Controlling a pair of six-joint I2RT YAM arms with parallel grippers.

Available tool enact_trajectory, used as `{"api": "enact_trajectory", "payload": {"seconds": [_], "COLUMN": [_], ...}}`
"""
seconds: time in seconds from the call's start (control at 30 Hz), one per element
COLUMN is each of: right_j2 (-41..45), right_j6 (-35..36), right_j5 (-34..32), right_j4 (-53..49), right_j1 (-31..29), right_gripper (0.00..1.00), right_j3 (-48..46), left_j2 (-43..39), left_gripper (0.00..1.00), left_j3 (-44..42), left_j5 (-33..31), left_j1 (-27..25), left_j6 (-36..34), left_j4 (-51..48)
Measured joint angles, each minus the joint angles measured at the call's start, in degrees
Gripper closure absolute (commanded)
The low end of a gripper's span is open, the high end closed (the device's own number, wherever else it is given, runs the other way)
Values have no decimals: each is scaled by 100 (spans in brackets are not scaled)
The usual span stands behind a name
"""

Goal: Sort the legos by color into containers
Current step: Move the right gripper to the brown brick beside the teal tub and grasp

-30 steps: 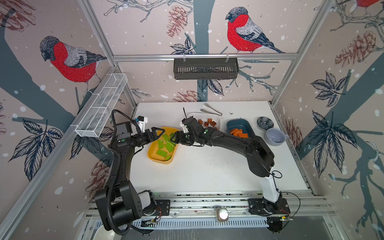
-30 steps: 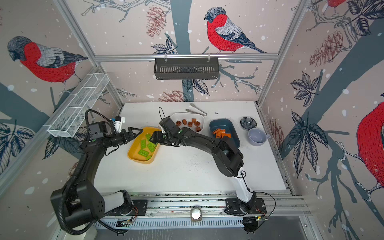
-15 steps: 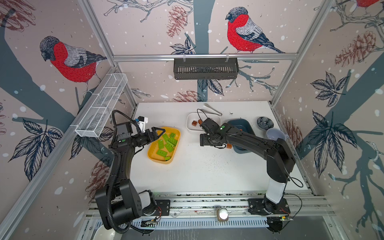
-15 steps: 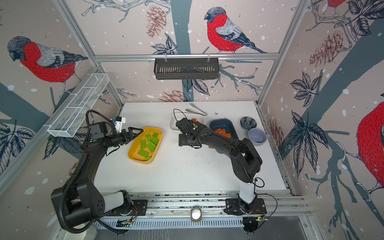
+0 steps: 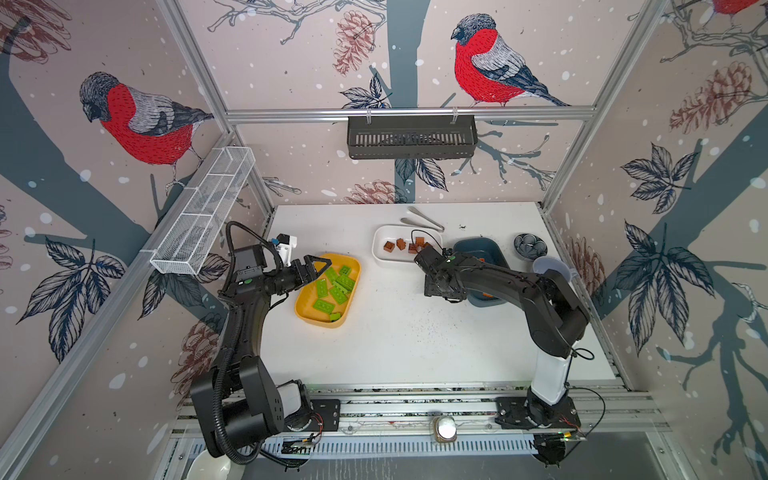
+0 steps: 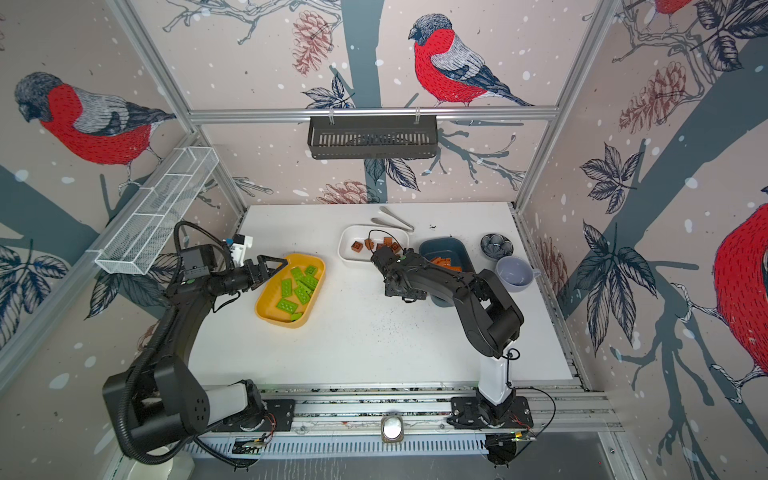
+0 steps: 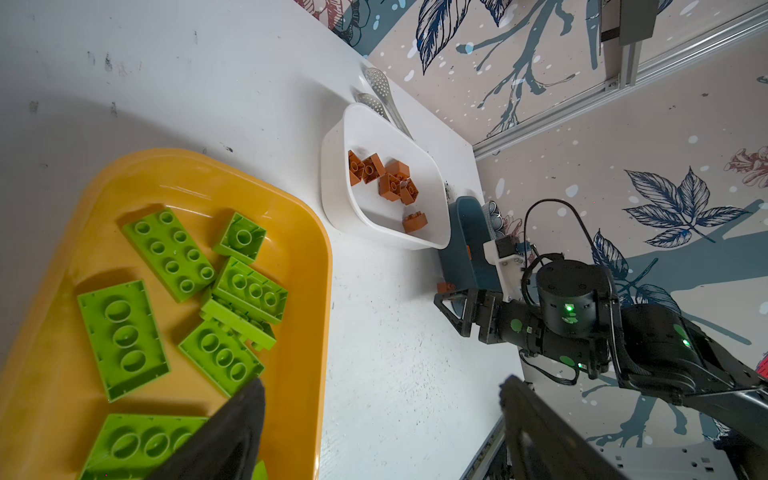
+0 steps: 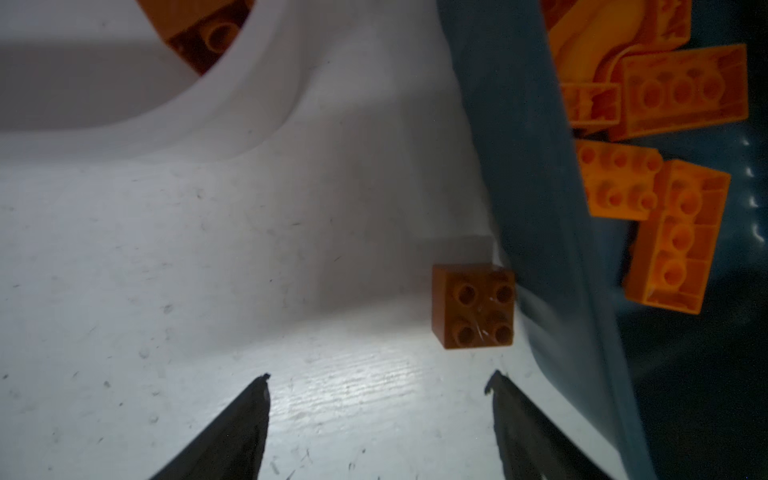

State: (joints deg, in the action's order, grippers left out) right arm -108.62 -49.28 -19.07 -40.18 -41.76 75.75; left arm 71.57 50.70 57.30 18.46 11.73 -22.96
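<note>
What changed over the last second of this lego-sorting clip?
The right arm drew back from beside the yellow tub, past the white tub, to the teal tub. The right hand now hangs open before a brown cube lying on the table beside that tub. No pickup or release can be made out. The left hand stayed open at the yellow tub; the three tubs did not move.
</note>
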Motion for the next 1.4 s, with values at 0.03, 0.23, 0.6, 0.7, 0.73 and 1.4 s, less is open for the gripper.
{"api": "enact_trajectory", "payload": {"seconds": [0.03, 0.23, 0.6, 0.7, 0.73, 1.4], "right_j2": [-31, -195, -323, -323, -323, 2], "right_j6": [2, 157, 455, 575, 581, 706], "right_j5": [-22, -42, 31, 140, 208, 407], "right_j4": [17, 166, 358, 450, 487, 496], "right_j1": [28, 92, 166, 107, 81, -44], "right_gripper": [16, 17, 20, 20, 21, 19], "right_j3": [0, 15, 83, 96, 96, 131], "left_j2": [2, 42, 92, 107, 111, 138], "left_gripper": [12, 12, 12, 12, 12, 12], "left_j3": [-2, -42, -42, -42, -42, -33], "left_j5": [0, 0, -2, 0, -2, 0], "left_j1": [0, -20, -20, -20, -20, -103], "left_j6": [-2, -4, -13, -13, -13, -11], "left_j4": [2, 11, 17, 20, 20, 42]}}
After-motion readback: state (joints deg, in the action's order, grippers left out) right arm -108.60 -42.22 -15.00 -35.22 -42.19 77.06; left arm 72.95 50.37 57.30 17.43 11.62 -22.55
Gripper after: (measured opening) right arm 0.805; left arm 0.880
